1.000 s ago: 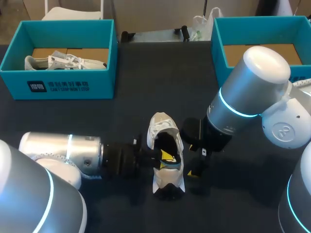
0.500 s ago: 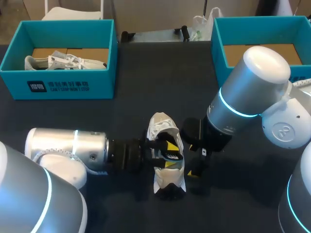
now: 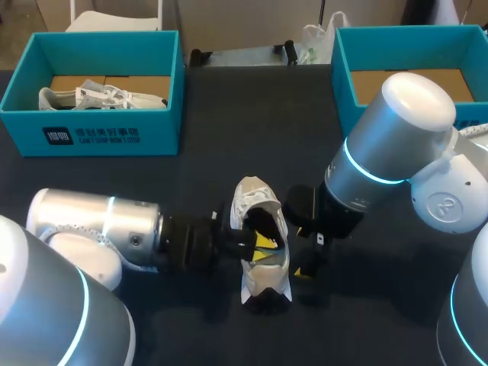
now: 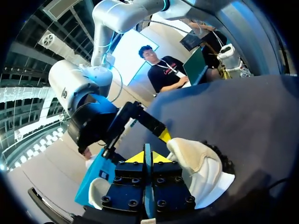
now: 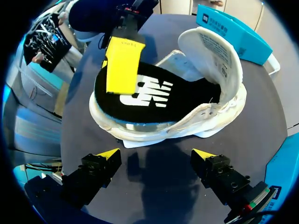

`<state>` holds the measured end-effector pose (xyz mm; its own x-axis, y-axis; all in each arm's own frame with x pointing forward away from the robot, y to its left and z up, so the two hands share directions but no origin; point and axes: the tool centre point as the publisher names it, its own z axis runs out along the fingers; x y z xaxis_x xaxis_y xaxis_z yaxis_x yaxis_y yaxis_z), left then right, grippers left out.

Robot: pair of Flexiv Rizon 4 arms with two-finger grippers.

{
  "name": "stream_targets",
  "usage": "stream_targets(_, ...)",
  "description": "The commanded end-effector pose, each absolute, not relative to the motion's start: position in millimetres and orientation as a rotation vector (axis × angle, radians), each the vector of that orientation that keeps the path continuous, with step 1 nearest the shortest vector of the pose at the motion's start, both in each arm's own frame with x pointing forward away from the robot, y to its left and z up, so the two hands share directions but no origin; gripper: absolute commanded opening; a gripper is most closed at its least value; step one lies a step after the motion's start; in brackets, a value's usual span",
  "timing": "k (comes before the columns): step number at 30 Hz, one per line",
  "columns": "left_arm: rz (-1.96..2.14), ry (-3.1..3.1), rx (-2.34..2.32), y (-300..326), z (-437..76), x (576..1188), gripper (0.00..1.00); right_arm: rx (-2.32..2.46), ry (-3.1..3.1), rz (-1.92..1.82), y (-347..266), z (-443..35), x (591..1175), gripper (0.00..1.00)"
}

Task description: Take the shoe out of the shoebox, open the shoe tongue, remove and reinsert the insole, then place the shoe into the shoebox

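Shoe: the white shoe (image 3: pixel 250 197) (image 5: pixel 187 122) stands sole-down near the middle of the dark table (image 3: pixel 229 137). It is out of both boxes and sits between my two grippers.
Insole: the black insole (image 5: pixel 154 100) lies in the shoe's opening, and the edge nearest my right gripper rides a little above the white rim. A white flap (image 5: pixel 212 51) of the upper stands up at one end.
Left gripper: my left gripper (image 3: pixel 258 241) (image 4: pixel 148 157) comes in from the left side and sits at the shoe's opening. Its yellow tips are pressed close, pinching a thin edge of the insole between them. Seen from the right wrist, one yellow pad (image 5: pixel 122 63) lies flat on the insole's black top.
Right gripper: my right gripper (image 5: pixel 158 154) hangs just beside the shoe on its other side, its fingers spread wide with only table between them. The shoe is just ahead of it and apart from both tips.
Left box: the teal left box (image 3: pixel 91 136) stands at the far left of the table, well apart from the shoe. It holds a second shoe (image 3: pixel 99 97), also white, on a brown floor.
Right box: the teal right box (image 3: pixel 343 72) stands at the far right, partly hidden behind my right arm (image 3: pixel 396 145).
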<state>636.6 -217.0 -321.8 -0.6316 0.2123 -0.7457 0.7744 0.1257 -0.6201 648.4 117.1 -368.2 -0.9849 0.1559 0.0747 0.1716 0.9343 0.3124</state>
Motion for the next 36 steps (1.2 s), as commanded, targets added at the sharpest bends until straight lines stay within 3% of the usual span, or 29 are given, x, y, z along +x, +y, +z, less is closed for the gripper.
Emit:
stream_targets(1,-1.502,1.967,0.978,-228.5,-339.9,651.6,0.0,-0.26,-3.044,-0.498,117.6,-368.7,647.3,1.0)
stream_targets(14,-1.513,2.032,0.969,-221.2,-343.7,657.7,0.0,-0.26,-3.044,-0.498,117.6,-368.7,647.3,1.0)
stream_targets(16,-1.515,2.041,0.98,-217.4,-338.1,653.8,0.22,-0.26,-3.044,-0.498,117.6,-368.7,647.3,1.0)
stream_targets(19,-1.527,2.055,1.002,-212.0,-328.7,647.2,0.29,-0.26,-3.044,-0.498,117.6,-368.7,647.3,1.0)
stream_targets(21,-1.537,2.071,1.03,-209.8,-323.9,643.7,0.29,-0.26,-3.044,-0.498,117.6,-368.7,647.3,1.0)
stream_targets(23,-1.531,2.084,1.058,-208.1,-319.5,640.5,0.2,-0.26,-3.044,-0.498,117.6,-368.7,647.3,1.0)
stream_targets(27,-1.499,2.112,1.097,-205.8,-316.2,638.5,0.39,-0.26,-3.044,-0.498,117.6,-368.7,647.3,1.0)
stream_targets(36,-1.453,2.18,1.166,-198.8,-319.3,640.4,0.42,-0.262,-3.047,-0.503,114.8,-366.0,646.7,1.0)
